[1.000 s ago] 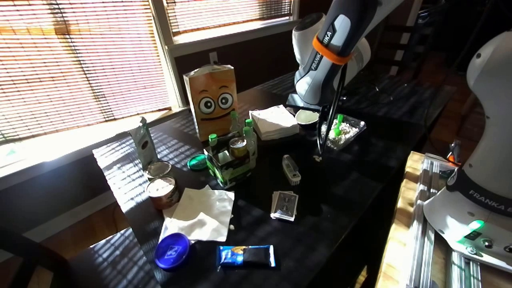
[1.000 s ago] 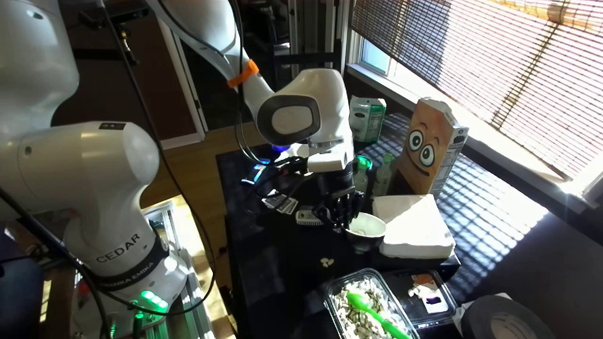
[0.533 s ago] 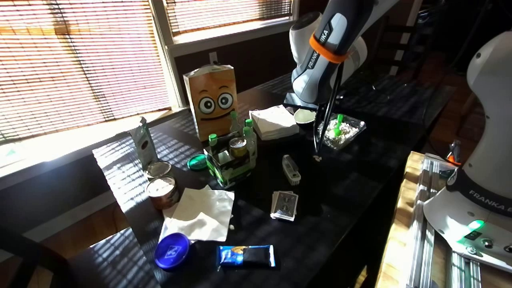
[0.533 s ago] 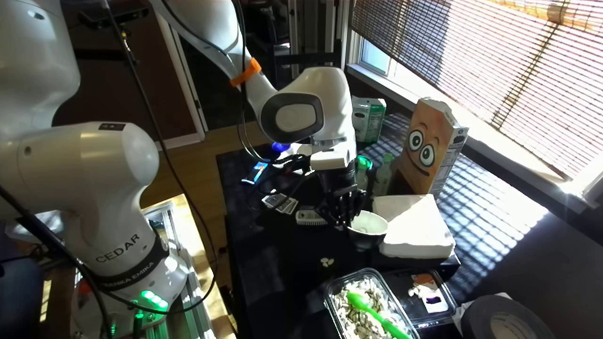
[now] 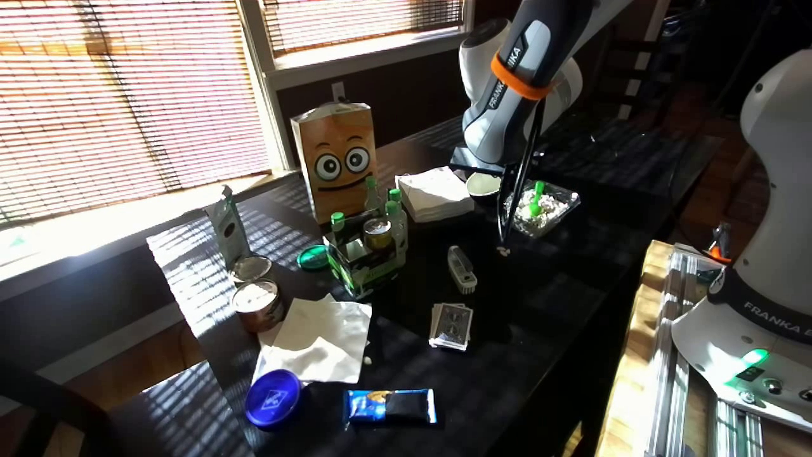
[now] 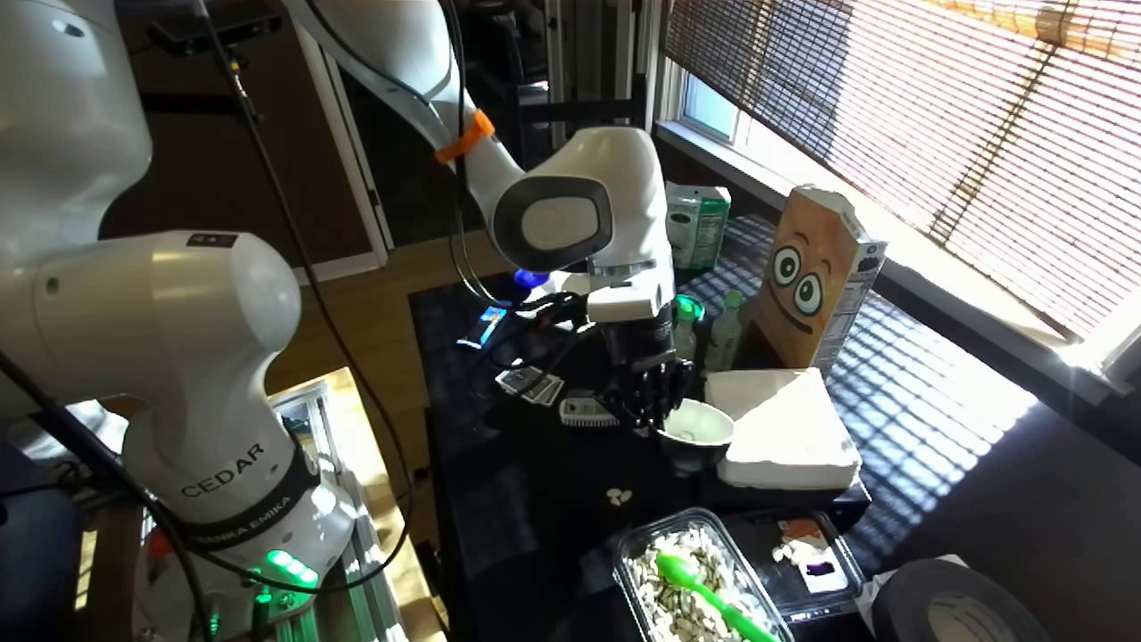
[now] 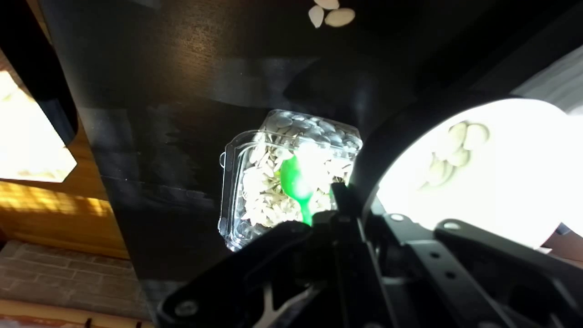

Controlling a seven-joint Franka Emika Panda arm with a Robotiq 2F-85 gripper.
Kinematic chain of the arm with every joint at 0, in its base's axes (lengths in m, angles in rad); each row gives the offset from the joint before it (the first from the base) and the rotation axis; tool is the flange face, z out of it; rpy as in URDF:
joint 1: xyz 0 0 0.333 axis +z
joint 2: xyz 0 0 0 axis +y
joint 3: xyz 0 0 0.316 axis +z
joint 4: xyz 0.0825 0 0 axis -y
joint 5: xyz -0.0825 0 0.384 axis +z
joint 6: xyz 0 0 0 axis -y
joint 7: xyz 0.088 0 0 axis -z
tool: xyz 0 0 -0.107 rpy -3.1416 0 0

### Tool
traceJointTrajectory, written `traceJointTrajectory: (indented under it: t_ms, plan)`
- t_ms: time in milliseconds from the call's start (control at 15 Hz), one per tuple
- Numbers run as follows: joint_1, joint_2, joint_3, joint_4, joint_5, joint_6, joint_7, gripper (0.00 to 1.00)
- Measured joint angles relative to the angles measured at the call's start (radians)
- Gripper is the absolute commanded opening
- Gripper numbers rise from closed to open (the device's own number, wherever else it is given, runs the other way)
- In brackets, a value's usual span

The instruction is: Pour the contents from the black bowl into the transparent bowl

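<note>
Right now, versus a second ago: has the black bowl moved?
Yes, slightly: in both exterior views the black bowl has shifted toward the white stack, which has stayed put.

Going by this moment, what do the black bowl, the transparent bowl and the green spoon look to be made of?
Black bowl: perhaps glazed ceramic, possibly plastic; its pale inside looks smooth, its outer wall dark, finish unclear.
Transparent bowl: probably clear, glossy plastic; seeds show through its thin, glinting wall.
Green spoon: likely plastic; even bright green, with a shiny highlight in the wrist view.
</note>
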Motion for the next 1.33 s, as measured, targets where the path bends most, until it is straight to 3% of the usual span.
traceJointTrajectory:
  t_ms: [933, 1000, 1333]
  plan:
    - [0.000, 0.000, 0.000, 0.000, 0.000, 0.000, 0.000, 0.08]
    - [0.000, 0.000, 0.000, 0.000, 0.000, 0.000, 0.000, 0.02]
    - [0.008, 0.000, 0.016, -0.008, -0.001, -0.001, 0.032, 0.02]
